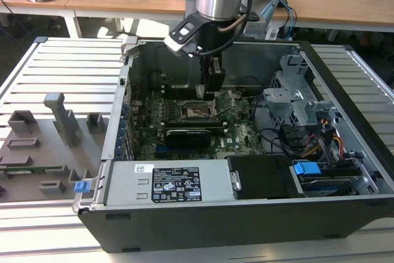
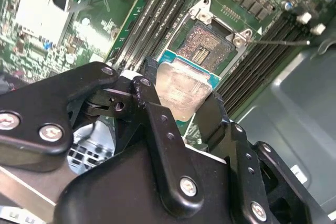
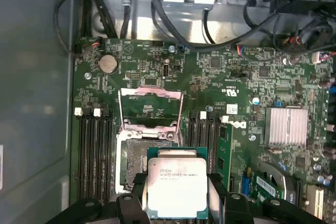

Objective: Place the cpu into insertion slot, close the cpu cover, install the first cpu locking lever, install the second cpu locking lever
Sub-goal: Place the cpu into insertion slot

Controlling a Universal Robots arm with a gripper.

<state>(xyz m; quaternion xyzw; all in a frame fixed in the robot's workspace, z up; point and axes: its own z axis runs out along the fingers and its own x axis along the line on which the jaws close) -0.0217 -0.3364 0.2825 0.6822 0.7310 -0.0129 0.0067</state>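
- My gripper hangs inside the open computer case. In the exterior view it sits at about 1 o'clock of the insertion slot and close above the motherboard.
- Its fingers are part-way closed, clamped on two opposite edges of the cpu. The chip's dull metal top shows flat and bare between them in both wrist views.
- The cpu is in my grasp, not in the socket. In the first wrist view it overlaps one corner of the insertion slot and is offset to one side. I judge it to be hovering clear of the contacts.
- The cpu cover is raised on its hinge at the slot's right edge in the exterior view, so the dark socket bed lies uncovered.
- A thin wire locking lever juts out from a corner of the socket. It looks unlatched, though I cannot see its whole run.
- The drive cage stands at 3 o'clock of the slot in the exterior view, well apart from my fingers.
- The step in hand is the first one, placing the chip. The cover and both levers are not yet done.
- In my judgement, seating it calls for shifting sideways until the chip's edges square with the grey rim. It also calls for keeping the chip level and coming down gently, since a tilted corner could bend the contacts.
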